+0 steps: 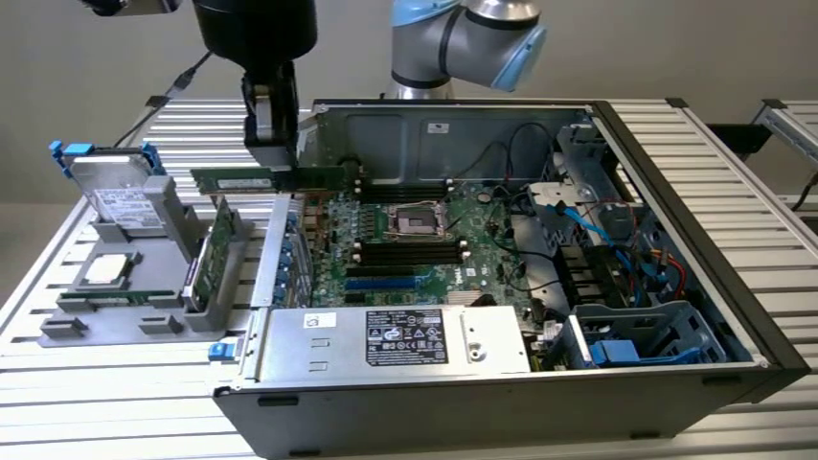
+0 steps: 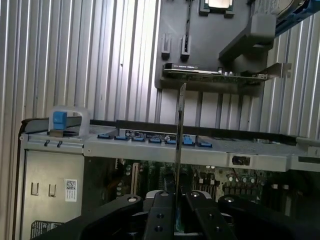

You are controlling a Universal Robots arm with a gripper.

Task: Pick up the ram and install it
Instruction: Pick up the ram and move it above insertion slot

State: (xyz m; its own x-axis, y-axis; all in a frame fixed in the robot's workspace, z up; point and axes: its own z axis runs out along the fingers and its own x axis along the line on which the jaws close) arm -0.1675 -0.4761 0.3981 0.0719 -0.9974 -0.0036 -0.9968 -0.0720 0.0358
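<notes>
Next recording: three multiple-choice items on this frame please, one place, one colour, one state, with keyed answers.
1. Where is the ram?
A. seated in a motherboard slot
B. in the air over the computer case's edge
C. lying on the table
2. The hard drive's tabs are:
A. red
B. yellow
C. blue
3. The gripper is:
A. shut on the ram
B. open
C. shut on the hard drive
Key: 1B, it hangs clear of the slots; 2C, blue shows at both corners; 3A, it clamps the stick.

Green ram point(image 1: 233, 179), black tool point(image 1: 272, 155), green mobo point(image 1: 428, 247), ribbed table point(image 1: 722, 134) prob. silver.
</notes>
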